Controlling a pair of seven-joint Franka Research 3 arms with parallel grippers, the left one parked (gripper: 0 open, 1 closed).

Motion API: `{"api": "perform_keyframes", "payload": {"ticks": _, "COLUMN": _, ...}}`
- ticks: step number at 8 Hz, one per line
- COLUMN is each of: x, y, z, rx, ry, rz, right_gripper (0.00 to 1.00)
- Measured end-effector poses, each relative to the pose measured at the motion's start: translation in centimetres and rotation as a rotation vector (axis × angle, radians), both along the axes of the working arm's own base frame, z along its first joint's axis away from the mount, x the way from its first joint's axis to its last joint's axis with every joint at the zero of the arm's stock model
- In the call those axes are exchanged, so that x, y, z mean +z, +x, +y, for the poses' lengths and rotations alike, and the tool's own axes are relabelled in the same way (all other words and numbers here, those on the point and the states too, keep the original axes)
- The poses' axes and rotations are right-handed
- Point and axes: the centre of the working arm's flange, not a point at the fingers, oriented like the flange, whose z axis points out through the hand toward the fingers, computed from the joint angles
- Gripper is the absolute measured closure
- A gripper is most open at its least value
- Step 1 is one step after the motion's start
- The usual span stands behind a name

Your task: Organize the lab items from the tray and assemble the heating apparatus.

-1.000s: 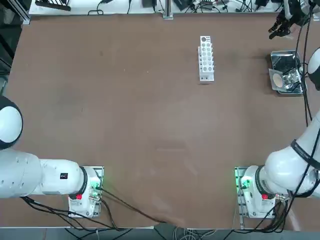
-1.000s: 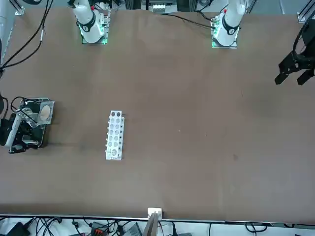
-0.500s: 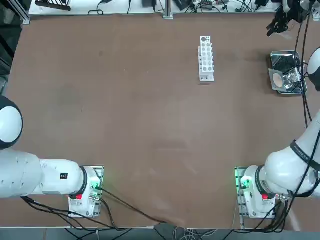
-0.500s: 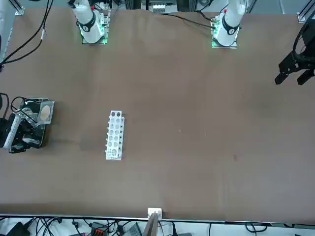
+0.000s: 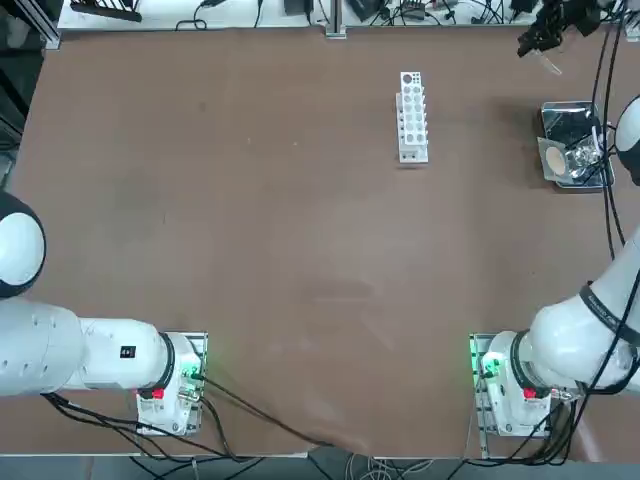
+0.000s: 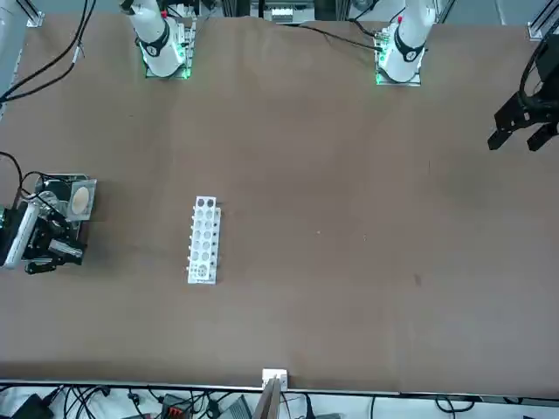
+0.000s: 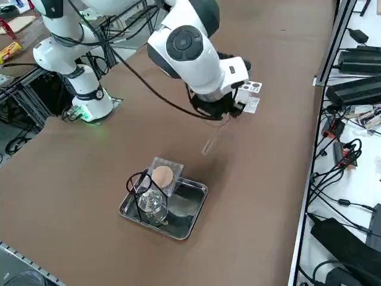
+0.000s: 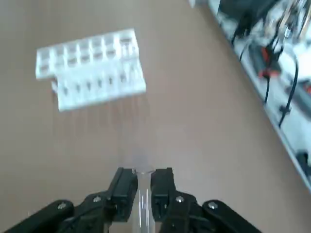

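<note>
- Currently, the right arm's black two-finger gripper (image 8: 143,182) hangs above the far right part of the brown worktop (image 5: 300,250), away from the tray.
- Its jaws are nearly closed on a thin clear glass tube (image 7: 212,140), which shows between the two fingers in the wrist view and hangs slanted below the gripper in the right side view.
- Seen from overhead, the gripper (image 5: 535,40) sits near the far edge of the worktop, beyond the tray and to the right of the rack.
- A small shallow rectangular tray of shiny silver metal (image 7: 186,214) lies on the worktop near its right edge.
- Inside the tray stand a small clear glass burner (image 7: 151,205) and a thin black wire tripod stand (image 7: 138,182), close together at one end.
- A grey square mesh with a round tan centre (image 7: 162,174) rests at that same end of the tray, leaning over its rim beside the tripod.
- A long white perforated test-tube rack (image 5: 412,116) lies on the worktop, well apart from the tray, toward the middle of the far side.
- From the wrist view, the rack (image 8: 92,68) lies ahead of the fingers, with bare worktop between.
</note>
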Motion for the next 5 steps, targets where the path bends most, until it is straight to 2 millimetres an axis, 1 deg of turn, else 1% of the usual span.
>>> {"api": "perform_keyframes", "payload": {"ticks": 3, "x": 0.4, "y": 1.0, "z": 3.6, "rx": -0.023, "ry": 0.226, "rz": -0.046, "right_gripper": 0.78}}
{"api": "perform_keyframes", "payload": {"ticks": 5, "x": -0.4, "y": 1.5, "z": 5.8, "rx": -0.009, "ry": 0.397, "rz": -0.081, "right_gripper": 0.78}}
